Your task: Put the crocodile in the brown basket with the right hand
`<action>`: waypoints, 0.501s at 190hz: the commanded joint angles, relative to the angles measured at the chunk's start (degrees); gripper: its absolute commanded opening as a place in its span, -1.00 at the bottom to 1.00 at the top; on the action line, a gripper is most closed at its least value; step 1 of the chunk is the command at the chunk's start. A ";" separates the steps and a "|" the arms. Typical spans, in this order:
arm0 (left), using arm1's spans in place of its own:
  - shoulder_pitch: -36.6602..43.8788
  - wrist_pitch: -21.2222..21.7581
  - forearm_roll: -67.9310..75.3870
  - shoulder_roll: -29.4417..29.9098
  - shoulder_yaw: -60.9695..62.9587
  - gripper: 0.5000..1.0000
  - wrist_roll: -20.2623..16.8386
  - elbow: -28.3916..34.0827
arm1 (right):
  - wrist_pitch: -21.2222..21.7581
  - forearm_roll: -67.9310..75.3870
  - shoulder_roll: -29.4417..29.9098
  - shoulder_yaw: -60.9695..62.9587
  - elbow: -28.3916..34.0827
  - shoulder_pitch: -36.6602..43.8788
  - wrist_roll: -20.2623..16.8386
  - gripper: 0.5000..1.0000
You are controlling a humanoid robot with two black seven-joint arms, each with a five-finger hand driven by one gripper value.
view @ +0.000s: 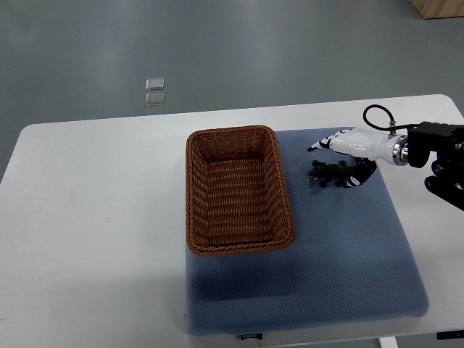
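One white table (pixel 94 217) carries one blue mat (pixel 348 254); on it stands one brown basket (pixel 239 133), empty; the right hand (pixel 351 145) (the only arm in view) hovers with fingers spread, holding nothing; one crocodile (pixel 326 173) lies just beneath its fingers, right of the basket, long axis running left-right.
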 commanded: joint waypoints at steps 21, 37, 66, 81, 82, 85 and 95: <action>0.00 0.02 0.00 0.00 0.00 1.00 0.00 0.00 | -0.22 -0.18 0.14 -1.34 -0.09 0.10 -0.09 0.71; 0.00 0.02 0.00 0.00 0.00 1.00 0.00 0.00 | -1.80 -0.44 0.93 -1.43 -0.35 0.10 -0.18 0.71; 0.00 0.02 0.00 0.00 0.00 1.00 0.00 0.00 | -3.13 -0.44 1.72 -2.31 -0.70 0.19 -0.44 0.71; 0.00 0.02 0.00 0.00 0.00 1.00 0.00 0.00 | -3.21 -0.44 1.81 -2.31 -0.70 0.19 -0.44 0.71; 0.00 0.02 0.00 0.00 0.00 1.00 0.00 0.00 | -3.21 -0.44 1.89 -2.31 -0.70 0.19 -0.44 0.71; 0.00 -0.07 0.00 0.00 0.00 1.00 0.00 0.00 | -3.21 -0.44 1.90 -2.31 -0.70 0.19 -0.44 0.71; 0.00 0.02 0.00 0.00 0.00 1.00 0.00 0.00 | -3.30 -0.53 1.98 -2.31 -0.70 0.19 -0.44 0.70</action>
